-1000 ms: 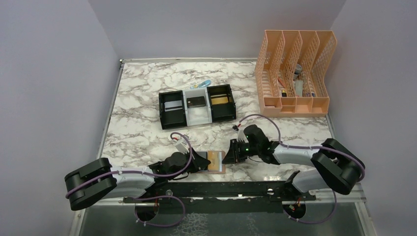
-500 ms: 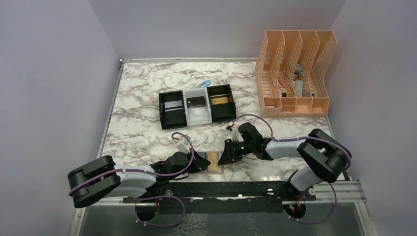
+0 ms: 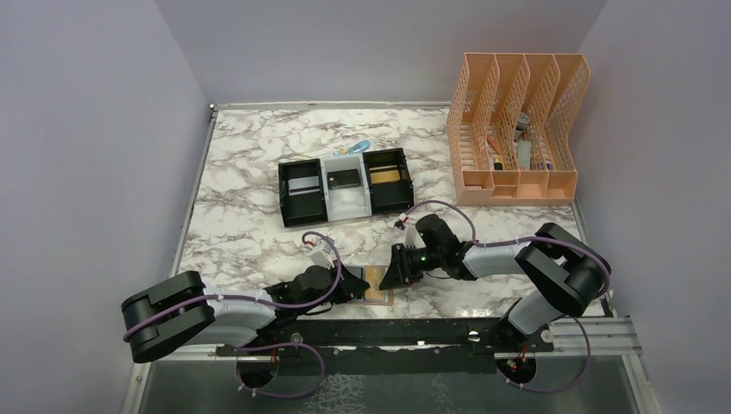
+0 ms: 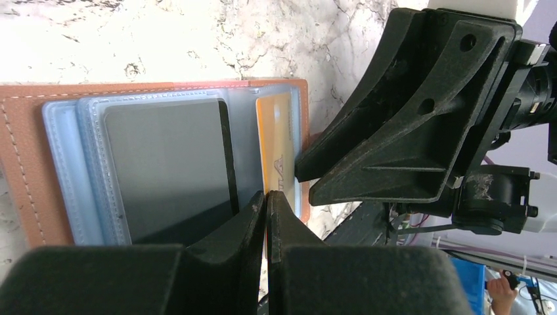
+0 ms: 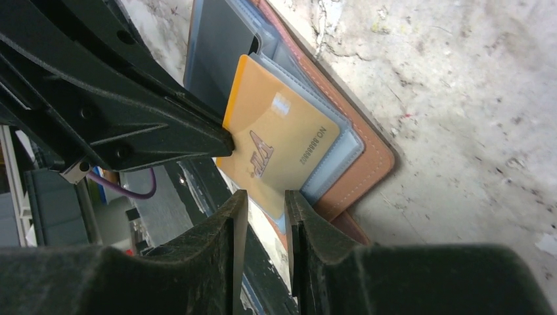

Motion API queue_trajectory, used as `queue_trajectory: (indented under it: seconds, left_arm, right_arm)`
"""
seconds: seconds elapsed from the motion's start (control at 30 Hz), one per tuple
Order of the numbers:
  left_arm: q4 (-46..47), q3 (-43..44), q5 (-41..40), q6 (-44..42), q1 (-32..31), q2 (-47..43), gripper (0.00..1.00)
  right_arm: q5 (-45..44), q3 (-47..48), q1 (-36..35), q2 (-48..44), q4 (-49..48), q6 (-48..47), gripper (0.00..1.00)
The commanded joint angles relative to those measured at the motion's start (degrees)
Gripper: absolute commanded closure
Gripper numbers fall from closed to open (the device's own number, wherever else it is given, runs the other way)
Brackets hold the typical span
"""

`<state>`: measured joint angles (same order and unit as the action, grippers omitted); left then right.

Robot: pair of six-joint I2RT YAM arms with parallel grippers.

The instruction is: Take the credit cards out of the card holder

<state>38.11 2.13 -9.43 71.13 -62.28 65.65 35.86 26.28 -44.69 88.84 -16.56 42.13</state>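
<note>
**A:** Quick, left side first. What's the left gripper doing?

**B:** Left gripper (image 4: 266,197) has its jaws pressed together, and I can see nothing between them. The tips are down on the open card holder (image 4: 20,164), right by the gold card's inner edge. I'd call it pinning the holder, not gripping.

**A:** Where's the holder?

**B:** It lies flat and open on the table (image 5: 460,98), at the near edge, between the two grippers. The dark card (image 4: 164,170) sits fully in its blue-grey pocket. Beside it, the gold card (image 5: 282,147) is still mostly in its pocket, with only its inner edge showing, toward the left gripper.

**A:** And the right gripper?

**B:** Right gripper (image 5: 263,200) has its jaws parted only a narrow slit, and nothing is clamped. The holder's outer edge is right at the mouth.

**A:** Which step?

**B:** I'd say extracting the gold card, with the grasp not yet made.

**A:** What's next?

**B:** Probably slide the left jaws over the card's inner edge and close on it. Then draw it straight out along the pocket while the right tips hold the leather down. The card is thin and slick, so a shallow bite could slip. The tray (image 3: 348,205) further back has a card in each compartment, so it's the likely drop spot.
</note>
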Motion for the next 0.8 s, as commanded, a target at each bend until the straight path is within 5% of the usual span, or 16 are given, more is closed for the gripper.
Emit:
queue_trajectory:
  seconds: [0.0,0.27,0.43,0.77]
  left_arm:
    - [1.1,0.6,0.7,-0.6,-0.1,0.2,0.92]
    - [1.1,0.8,1.0,-0.8,-0.1,0.6,0.92]
    - [1.1,1.0,0.7,-1.3,-0.1,-0.3,0.81]
    - [1.1,0.5,0.4,-1.6,-0.1,-2.8,0.83]
  right_arm:
    - [2.0,1.7,-0.4,3.2,-1.1,-2.4,0.71]
    - [-4.7,2.5,-0.5,1.7,4.7,-2.4,0.7]
    - [-12.8,3.3,-0.5,3.6,11.6,-5.9,0.71]
    - [-12.6,1.3,-0.5,6.5,9.6,-5.7,0.74]
